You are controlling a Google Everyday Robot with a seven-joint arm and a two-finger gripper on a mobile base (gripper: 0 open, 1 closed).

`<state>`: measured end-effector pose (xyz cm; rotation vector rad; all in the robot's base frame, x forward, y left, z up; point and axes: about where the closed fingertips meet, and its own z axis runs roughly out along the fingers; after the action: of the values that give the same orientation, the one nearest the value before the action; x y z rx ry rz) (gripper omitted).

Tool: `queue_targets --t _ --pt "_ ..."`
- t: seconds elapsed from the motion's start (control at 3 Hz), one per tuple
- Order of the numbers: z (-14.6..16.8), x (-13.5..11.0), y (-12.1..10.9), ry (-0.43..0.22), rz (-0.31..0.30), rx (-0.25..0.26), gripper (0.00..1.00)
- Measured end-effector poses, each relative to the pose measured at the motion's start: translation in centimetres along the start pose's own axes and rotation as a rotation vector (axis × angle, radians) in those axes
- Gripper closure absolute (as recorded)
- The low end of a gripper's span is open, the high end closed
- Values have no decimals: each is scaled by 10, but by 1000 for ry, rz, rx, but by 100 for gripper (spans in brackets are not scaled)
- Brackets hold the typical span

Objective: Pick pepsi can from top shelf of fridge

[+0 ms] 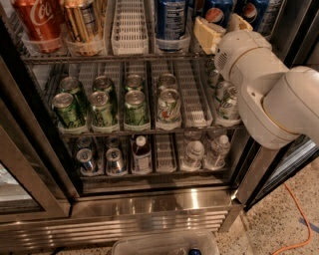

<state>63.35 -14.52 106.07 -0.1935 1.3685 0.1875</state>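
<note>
Reach step: gripper (223, 27) upper right, on top shelf (99, 58), fingers closed at pepsi can (217, 13); next: lift out.

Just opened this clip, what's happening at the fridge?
The robot's arm reaches into the open fridge. Its gripper is at the right end of the top shelf, fingers closed at a pepsi can. The can is upright, apparently not yet lifted.

Cream end effector (222, 25) at the silvery top shelf (99, 58), by the blue pepsi can (215, 13) with red-white globe.
</note>
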Motion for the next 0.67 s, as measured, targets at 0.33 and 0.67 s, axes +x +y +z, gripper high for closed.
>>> queue_targets --t 0.33,0.67 --pt "-1 -1 -2 -5 0 4 100" --pt "-1 -3 -2 -9 -2 3 100"
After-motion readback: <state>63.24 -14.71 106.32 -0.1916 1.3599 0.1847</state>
